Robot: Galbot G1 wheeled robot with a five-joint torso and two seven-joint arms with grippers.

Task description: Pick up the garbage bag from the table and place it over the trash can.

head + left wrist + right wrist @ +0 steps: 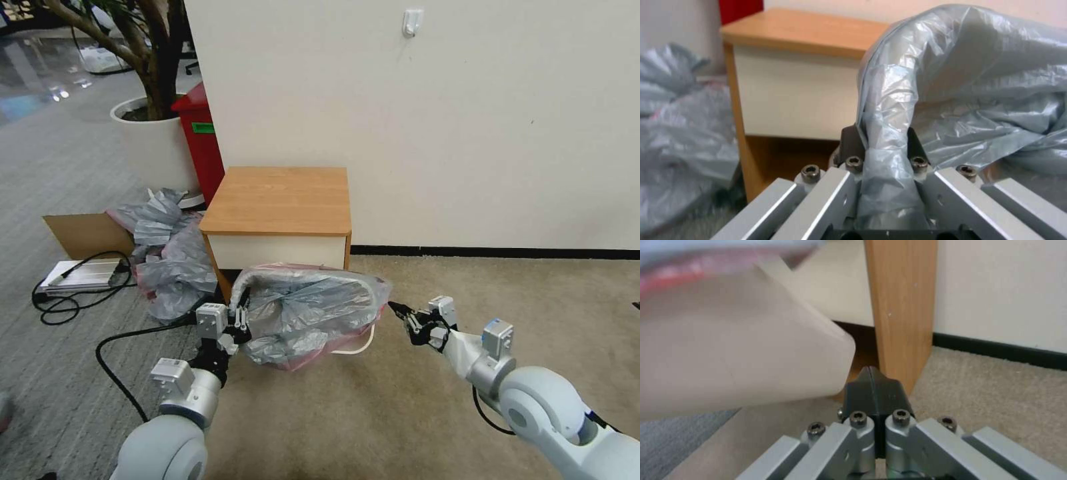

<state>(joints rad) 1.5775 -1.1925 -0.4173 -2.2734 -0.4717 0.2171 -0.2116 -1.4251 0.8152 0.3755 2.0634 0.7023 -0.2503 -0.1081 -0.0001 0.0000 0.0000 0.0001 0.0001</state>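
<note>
Beige carpet meets a white wall w/ black baseboard; the surface (280, 200), a small wood-top nightstand w/ white drawer front, stands against the wall, its top bare. Directly in front of it sits the trash can (357, 343), cream plastic, mostly covered by the garbage bag (307, 313), silver-grey w/ a pinkish-red edge, which is draped over the can's rim and bulges up in crumpled folds. On the robot's right side a strip of cream rim and wall shows below the bag edge. Left pincer (239, 325) is at the bag's left side, fingers clamped on the can's rim with the bag over it; in the left wrist view the bag-covered rim runs up from between the dark fingertips (851, 140), then arches over. Right pincer (400, 311) hangs just beside the bag's right corner, fingers pressed together w/ nothing between them; the right wrist view shows its tips (873, 390) close to the can's wall (738, 353), apart from it, w/ the nightstand's wood side panel behind. Left of the nightstand: a heap of grey bags (167, 260), cardboard piece (83, 233), red bin (200, 140), white planter (150, 143).
</note>
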